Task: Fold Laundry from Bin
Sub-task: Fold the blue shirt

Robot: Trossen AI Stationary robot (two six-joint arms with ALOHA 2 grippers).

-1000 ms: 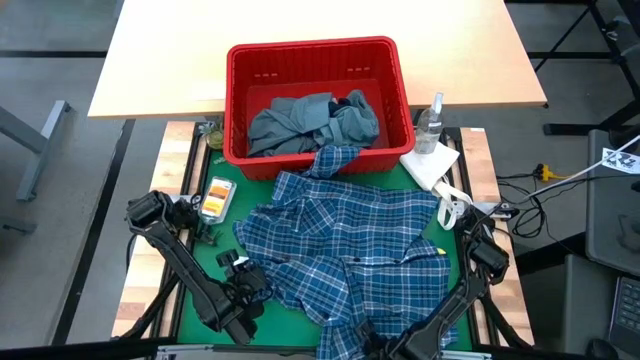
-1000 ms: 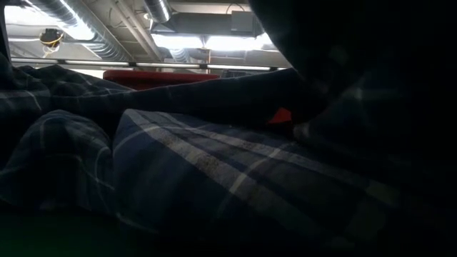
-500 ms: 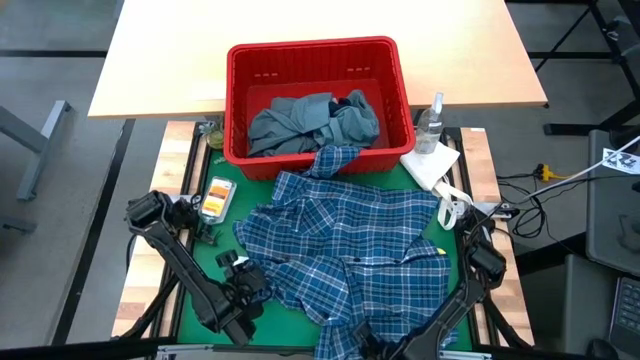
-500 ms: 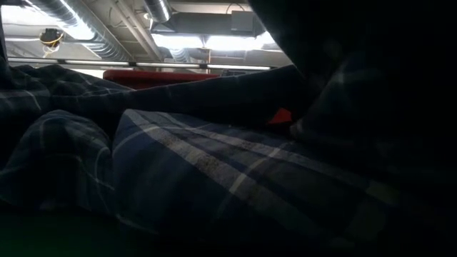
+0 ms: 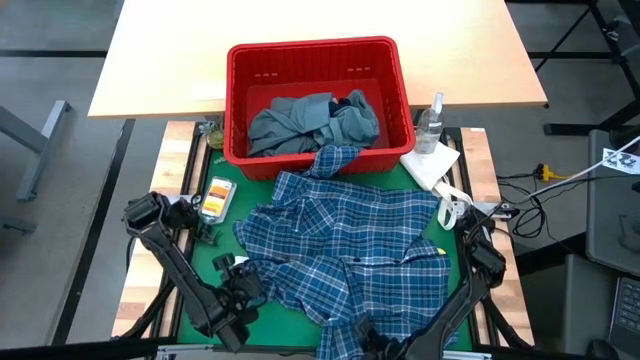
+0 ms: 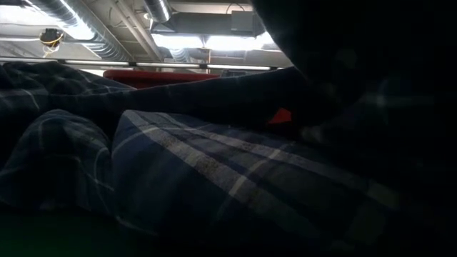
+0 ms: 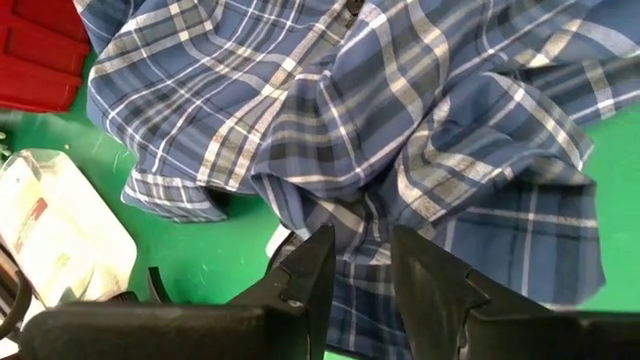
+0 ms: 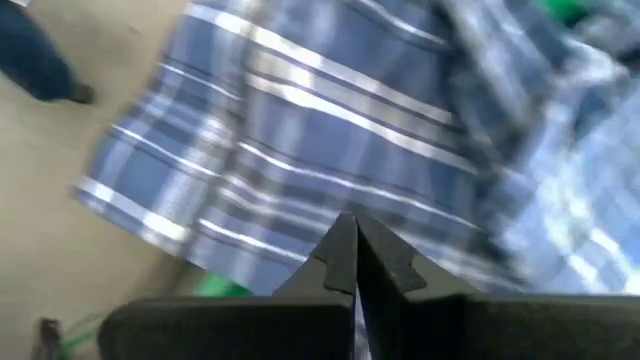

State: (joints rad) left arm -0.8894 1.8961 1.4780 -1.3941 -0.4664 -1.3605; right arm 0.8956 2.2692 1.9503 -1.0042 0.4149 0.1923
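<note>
The blue-white plaid shirt [image 5: 350,245] lies crumpled on the green mat, with one end draped over the near rim of the red bin [image 5: 312,48]. The grey-blue garment [image 5: 300,120] and the dark navy one [image 5: 357,100] lie inside the bin. The yellow garment is out of view. My left gripper [image 7: 360,240] is open at the shirt's near left edge [image 5: 255,283], its fingers either side of a fold lying below them. My right gripper [image 8: 355,228] is shut at the shirt's near edge [image 5: 365,338]. My right gripper is shut right by the shirt's near edge, with plaid cloth [image 8: 330,150] beyond its fingertips. I cannot tell whether it holds or touches the cloth.
A clear spray bottle [image 5: 432,120] and a white paper towel [image 5: 432,165] stand to the right of the bin. A white-orange packet [image 5: 215,197] lies on the mat's left. A light wooden table [image 5: 300,20] lies behind the bin.
My left gripper has drawn back a little toward the table's near left corner. The shirt lies as it did in the high view.
</note>
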